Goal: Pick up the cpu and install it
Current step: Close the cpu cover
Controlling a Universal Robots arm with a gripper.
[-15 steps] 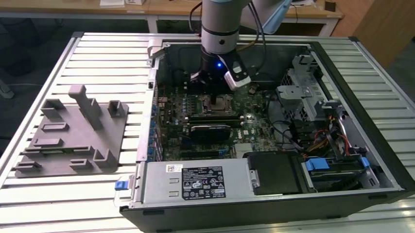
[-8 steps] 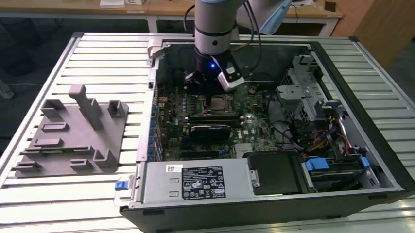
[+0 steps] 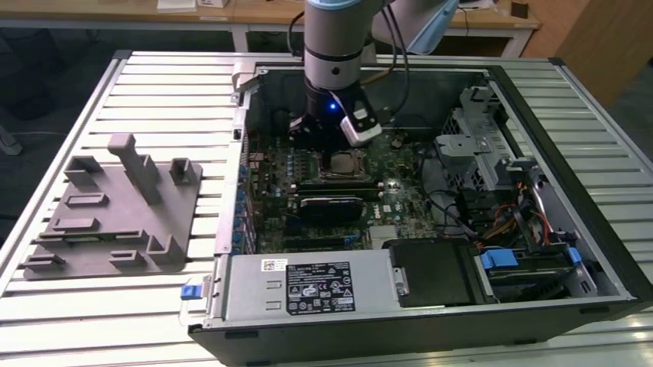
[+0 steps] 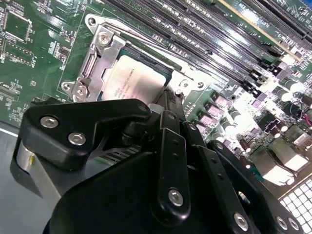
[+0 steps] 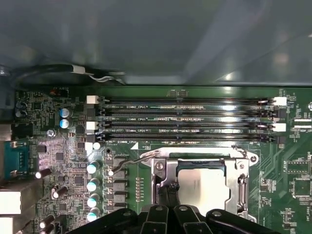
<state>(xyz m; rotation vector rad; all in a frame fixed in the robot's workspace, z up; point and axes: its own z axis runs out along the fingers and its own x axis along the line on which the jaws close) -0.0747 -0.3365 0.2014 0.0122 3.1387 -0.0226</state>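
The cpu, a pale silver square, lies flat inside the metal socket frame on the green motherboard of the open computer case. It shows in both wrist views, cpu and cpu. My gripper hangs straight down over the socket. Its black fingers are drawn together at one edge of the chip, gripper and gripper. Nothing is between them. The gripper body hides part of the chip in both wrist views.
Memory slots run beside the socket, capacitors on another side. The case holds a power supply, drive cage and cables. A grey plastic fixture sits on the slatted table at the exterior view's left.
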